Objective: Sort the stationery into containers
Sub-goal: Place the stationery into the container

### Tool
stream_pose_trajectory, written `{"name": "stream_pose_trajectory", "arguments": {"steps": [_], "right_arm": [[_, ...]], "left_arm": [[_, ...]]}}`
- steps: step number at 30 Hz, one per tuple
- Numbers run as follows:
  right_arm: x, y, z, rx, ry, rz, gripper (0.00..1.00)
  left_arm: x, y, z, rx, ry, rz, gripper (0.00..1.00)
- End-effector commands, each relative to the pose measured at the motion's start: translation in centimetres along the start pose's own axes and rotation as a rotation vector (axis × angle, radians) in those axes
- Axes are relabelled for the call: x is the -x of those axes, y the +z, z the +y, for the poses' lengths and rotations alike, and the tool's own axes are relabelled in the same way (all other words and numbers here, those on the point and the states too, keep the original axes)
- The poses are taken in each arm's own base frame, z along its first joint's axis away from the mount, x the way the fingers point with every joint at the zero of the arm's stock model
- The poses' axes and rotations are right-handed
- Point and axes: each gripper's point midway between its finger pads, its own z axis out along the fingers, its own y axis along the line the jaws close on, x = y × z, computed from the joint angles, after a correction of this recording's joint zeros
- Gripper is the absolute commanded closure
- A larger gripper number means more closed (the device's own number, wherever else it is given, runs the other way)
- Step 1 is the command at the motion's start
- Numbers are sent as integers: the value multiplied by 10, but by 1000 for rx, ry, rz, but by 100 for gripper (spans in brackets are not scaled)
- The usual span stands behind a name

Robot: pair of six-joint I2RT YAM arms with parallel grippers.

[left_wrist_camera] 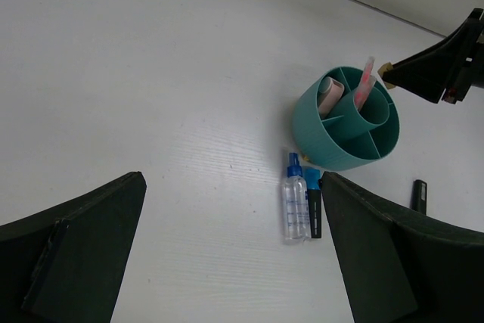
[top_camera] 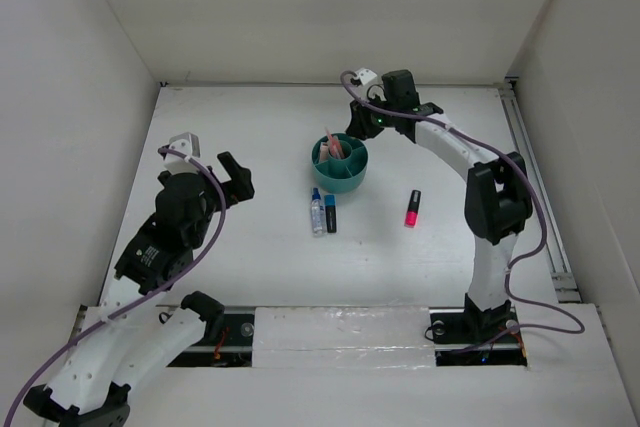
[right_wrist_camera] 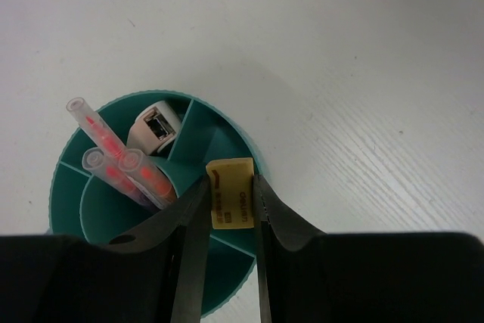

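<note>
The round teal organizer (top_camera: 340, 162) stands mid-table, also in the left wrist view (left_wrist_camera: 349, 119) and the right wrist view (right_wrist_camera: 76, 202). Salmon-pink pencils (right_wrist_camera: 113, 160) stand in its central cup. My right gripper (right_wrist_camera: 230, 181) is shut on the tiny tan block (right_wrist_camera: 233, 202) and holds it over the organizer's ring edge. My left gripper (left_wrist_camera: 233, 179) is open and empty, well left of the organizer. The blue-capped clear bottle (left_wrist_camera: 293, 206) and the dark marker (left_wrist_camera: 312, 202) lie side by side in front of the organizer. The pink highlighter (top_camera: 412, 208) lies to its right.
A white plastic item (right_wrist_camera: 156, 126) sits in one ring compartment. White walls enclose the table on three sides. A rail (top_camera: 535, 177) runs along the right edge. The right arm (top_camera: 470, 162) arches over the table's right half.
</note>
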Motion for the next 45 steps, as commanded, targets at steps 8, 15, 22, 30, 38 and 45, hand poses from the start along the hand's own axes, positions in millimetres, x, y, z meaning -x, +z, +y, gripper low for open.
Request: {"name": "stream_pose_trajectory", "arguments": {"steps": [8, 15, 22, 30, 38, 45], "right_arm": [[4, 0, 14, 35, -29, -18, 100], [-3, 1, 17, 23, -19, -2, 97], [5, -3, 19, 7, -32, -15, 75], [10, -10, 21, 6, -36, -23, 59], [13, -15, 24, 5, -30, -32, 52], [43, -41, 7, -162, 42, -113, 35]], "left_arm": [[5, 4, -5, -15, -8, -22, 0], [4, 3, -6, -23, -8, -17, 0], [6, 1, -6, -27, -2, -24, 0], [6, 1, -6, -27, -2, -24, 0], [6, 1, -6, -27, -2, -24, 0], [6, 1, -6, -27, -2, -24, 0]]}}
